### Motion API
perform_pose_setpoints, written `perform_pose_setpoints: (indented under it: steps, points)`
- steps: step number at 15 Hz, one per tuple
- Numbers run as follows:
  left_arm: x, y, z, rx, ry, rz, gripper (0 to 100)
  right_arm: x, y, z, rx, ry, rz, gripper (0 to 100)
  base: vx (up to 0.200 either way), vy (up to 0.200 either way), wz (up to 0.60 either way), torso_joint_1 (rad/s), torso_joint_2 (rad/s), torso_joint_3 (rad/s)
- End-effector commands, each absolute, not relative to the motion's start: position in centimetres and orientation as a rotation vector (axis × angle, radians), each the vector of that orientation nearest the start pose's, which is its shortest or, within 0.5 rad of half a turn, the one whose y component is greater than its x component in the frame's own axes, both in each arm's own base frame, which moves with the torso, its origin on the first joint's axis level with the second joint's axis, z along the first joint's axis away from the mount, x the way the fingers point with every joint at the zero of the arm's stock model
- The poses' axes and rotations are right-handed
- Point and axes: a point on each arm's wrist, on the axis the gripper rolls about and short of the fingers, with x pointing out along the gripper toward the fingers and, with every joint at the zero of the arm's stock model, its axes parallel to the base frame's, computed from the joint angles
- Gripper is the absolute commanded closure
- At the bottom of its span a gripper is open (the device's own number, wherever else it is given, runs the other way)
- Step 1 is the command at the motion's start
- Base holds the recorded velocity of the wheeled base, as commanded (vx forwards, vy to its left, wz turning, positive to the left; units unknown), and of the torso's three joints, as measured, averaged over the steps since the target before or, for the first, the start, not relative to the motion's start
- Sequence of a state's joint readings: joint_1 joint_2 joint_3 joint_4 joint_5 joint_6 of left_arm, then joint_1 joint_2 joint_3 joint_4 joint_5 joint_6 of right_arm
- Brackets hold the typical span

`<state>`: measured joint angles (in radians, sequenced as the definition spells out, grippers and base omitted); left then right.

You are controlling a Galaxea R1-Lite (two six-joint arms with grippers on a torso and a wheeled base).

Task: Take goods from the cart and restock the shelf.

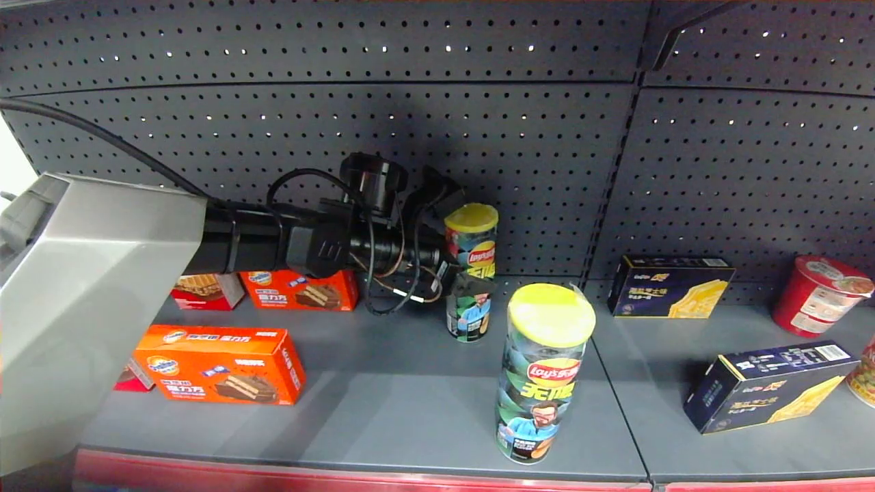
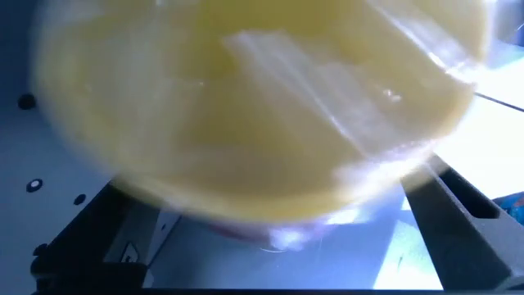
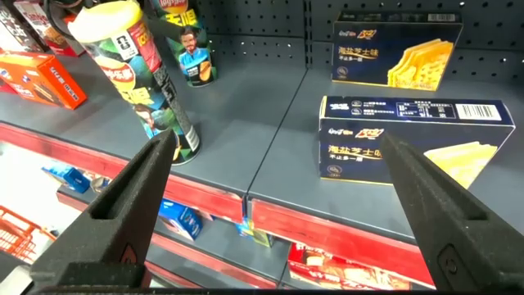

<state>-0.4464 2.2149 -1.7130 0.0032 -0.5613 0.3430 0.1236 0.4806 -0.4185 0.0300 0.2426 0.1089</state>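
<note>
orange boxes lie at the left of the shelf. the left gripper is open at the rear chip can, which stands upright by the pegboard. a second can stands near the front edge. the right gripper hangs with its fingers wide apart before navy boxes.

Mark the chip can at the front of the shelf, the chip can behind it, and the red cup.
Front chip can [image 1: 540, 383]: head view, on its printed side.
Rear chip can [image 1: 472, 217]: head view, on its yellow lid.
Red cup [image 1: 813, 301]: head view, on its red side.
</note>
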Motion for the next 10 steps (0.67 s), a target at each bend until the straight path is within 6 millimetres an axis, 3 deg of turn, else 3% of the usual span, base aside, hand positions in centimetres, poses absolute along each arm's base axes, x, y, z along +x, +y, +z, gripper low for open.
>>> perform_pose_setpoints:
  steps: [1, 6, 10]
  points:
    - [40.4, -20.5, 17.7, 0.276, 0.348, -1.061, 0, 1.4, 0.7, 19.4, 0.113, 0.114, 0.361, 0, 0.000, 0.000, 0.00, 0.000, 0.00, 0.000]
    - [38.4, -18.9, 19.0, 0.281, 0.356, -1.037, 0, 1.8, 0.8, 20.3, 0.113, 0.108, 0.367, 0, 0.000, 0.000, 0.00, 0.000, 0.00, 0.000]
    - [36.1, -16.0, 19.3, 0.279, 0.354, -0.985, 0, 3.4, 1.0, 21.2, 0.105, 0.158, 0.383, 0, 0.000, 0.000, 0.00, 0.000, 0.00, 0.000]
